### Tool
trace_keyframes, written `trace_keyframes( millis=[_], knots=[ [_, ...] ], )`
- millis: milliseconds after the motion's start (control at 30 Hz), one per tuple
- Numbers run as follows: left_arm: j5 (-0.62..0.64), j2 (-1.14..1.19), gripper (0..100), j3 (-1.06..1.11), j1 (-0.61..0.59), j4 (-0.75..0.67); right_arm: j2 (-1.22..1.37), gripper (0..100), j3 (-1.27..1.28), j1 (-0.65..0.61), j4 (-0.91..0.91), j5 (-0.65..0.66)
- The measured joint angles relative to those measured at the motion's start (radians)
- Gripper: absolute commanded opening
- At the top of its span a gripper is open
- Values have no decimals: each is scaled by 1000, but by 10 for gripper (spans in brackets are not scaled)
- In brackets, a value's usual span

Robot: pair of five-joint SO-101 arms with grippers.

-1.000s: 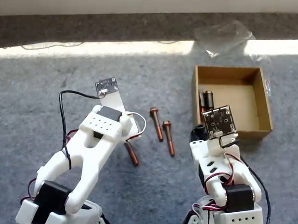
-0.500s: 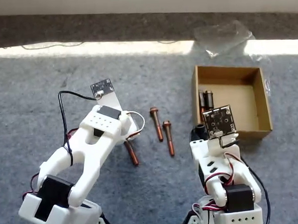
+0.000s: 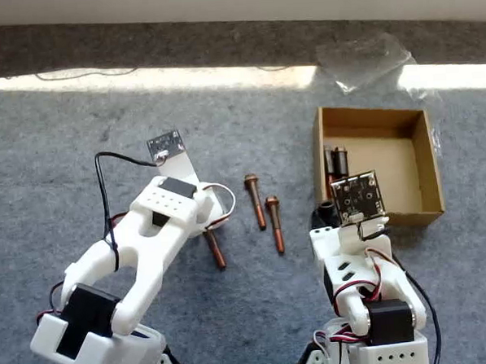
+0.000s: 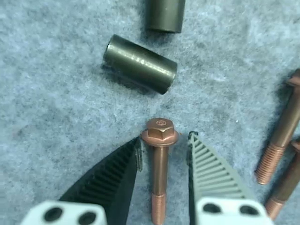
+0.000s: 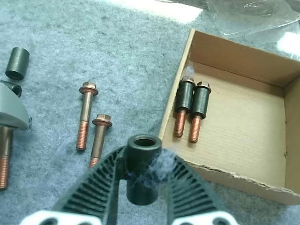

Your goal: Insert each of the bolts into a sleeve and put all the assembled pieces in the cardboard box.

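Grey carpet (image 3: 62, 159), sunlit strip (image 3: 140, 80) beyond; left claw (image 4: 164, 139) spread astride a bolt (image 4: 159, 173), right claw (image 5: 143, 161) clamping a sleeve (image 5: 141, 180).

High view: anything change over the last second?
Only a little. The left arm edged slightly left and back toward its base. Its hand is open astride a bolt; nothing was gripped or released. Unchanged: the right hand shut on a sleeve, the two loose bolts, and the cardboard box.
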Motion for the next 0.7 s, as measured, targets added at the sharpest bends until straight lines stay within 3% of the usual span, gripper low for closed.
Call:
trace_keyframes(
  millis=[500, 633, 700],
  knots=[
    [0, 103, 152, -2, -2, -68, 0, 4, 0, 0, 0, 0],
    [0, 117, 7, -3, 2, -78, 0, 4, 0, 0, 0, 0],
    [0, 117, 27, -6, 3, -81, 0, 4, 0, 0, 0, 0]
  ],
)
